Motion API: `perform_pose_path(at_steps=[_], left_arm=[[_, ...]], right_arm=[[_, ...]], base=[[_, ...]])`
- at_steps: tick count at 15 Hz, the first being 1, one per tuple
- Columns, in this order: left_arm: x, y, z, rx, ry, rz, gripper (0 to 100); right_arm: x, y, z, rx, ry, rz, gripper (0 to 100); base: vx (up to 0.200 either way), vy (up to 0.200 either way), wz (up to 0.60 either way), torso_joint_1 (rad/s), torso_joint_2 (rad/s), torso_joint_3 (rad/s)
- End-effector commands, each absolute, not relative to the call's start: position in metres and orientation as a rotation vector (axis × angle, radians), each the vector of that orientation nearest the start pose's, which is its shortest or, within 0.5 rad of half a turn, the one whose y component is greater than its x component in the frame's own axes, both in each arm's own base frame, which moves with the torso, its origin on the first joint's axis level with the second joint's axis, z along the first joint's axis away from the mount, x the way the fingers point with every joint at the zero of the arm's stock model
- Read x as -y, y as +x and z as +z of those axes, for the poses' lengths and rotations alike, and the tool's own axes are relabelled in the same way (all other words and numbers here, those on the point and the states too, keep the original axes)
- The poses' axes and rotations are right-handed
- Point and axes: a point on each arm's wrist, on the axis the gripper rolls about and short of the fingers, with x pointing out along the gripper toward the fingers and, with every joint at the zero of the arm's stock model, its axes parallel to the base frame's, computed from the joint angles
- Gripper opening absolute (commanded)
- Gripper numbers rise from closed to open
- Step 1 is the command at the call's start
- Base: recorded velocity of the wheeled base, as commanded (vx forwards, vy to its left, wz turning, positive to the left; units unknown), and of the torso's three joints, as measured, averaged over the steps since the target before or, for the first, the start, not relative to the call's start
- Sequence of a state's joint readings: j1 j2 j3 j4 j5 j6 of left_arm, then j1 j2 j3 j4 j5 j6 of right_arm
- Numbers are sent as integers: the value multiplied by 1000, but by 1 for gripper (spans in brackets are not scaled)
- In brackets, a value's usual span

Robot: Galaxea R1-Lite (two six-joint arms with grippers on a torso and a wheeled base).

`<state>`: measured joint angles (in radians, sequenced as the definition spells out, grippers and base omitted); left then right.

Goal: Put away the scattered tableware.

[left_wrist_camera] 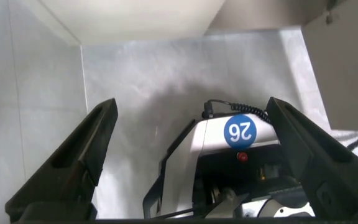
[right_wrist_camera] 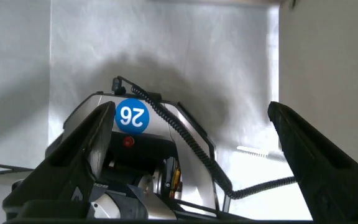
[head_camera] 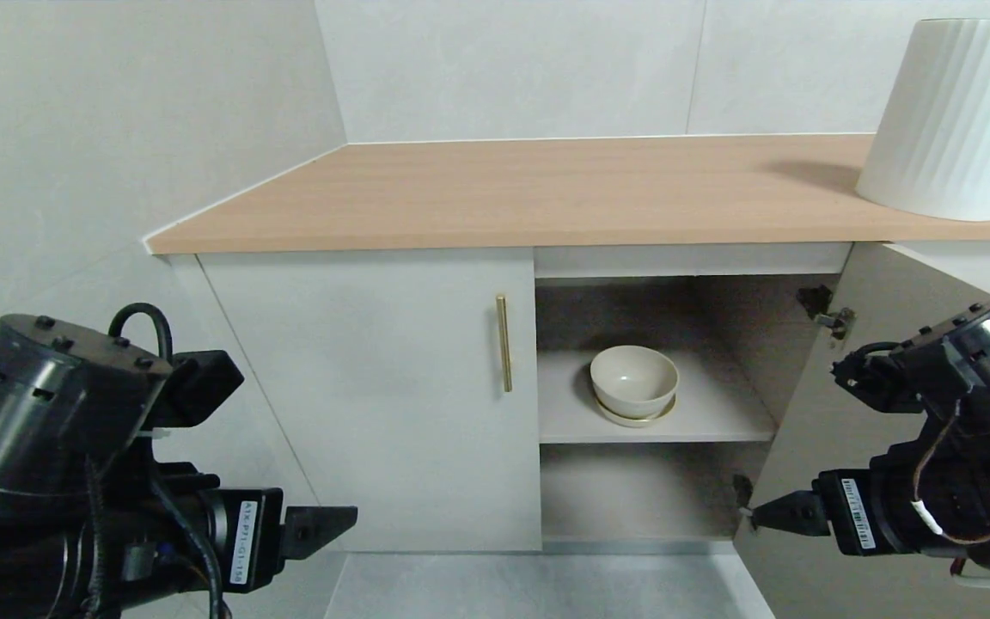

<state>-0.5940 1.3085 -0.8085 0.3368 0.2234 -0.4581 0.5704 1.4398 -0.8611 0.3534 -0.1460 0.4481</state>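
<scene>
One bowl [head_camera: 633, 376] on plate [head_camera: 630, 419]; left gripper [left_wrist_camera: 192, 104], right gripper [right_wrist_camera: 191, 109] splayed.

The bowl [head_camera: 634, 378] and plate [head_camera: 632, 420] are coloured cream, the tabletop [head_camera: 546, 189] wood-grained tan, the handle [head_camera: 503, 342] gold, the ribbed container [head_camera: 955, 116] white.

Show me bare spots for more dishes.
On the middle shelf, room right of the bowl and plate, little left. The lower shelf looks bare. The countertop is open up to the white ribbed container, crowded there.

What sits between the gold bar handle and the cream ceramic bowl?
Head view: only the closed white door, then bare grey shelf, then the bowl.
</scene>
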Motion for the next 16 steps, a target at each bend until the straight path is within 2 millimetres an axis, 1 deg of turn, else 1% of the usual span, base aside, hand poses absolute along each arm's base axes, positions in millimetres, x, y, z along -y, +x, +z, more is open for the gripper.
perform_pose_path(at_steps=[1, 8, 16], left_arm=[[97, 153, 195, -833, -94, -161, 100], [97, 152, 194, -838, -91, -162, 100], [97, 152, 194, -840, -89, -162, 100]], right_arm=[[-110, 178, 182, -943, 82, 187, 100], [-110, 178, 180, -952, 79, 184, 100], [-109, 176, 178, -965, 59, 186, 100]], base=[[-200, 0, 0, 2, 2, 2], [-200, 0, 0, 3, 4, 4], [0, 0, 0, 0, 0, 0]])
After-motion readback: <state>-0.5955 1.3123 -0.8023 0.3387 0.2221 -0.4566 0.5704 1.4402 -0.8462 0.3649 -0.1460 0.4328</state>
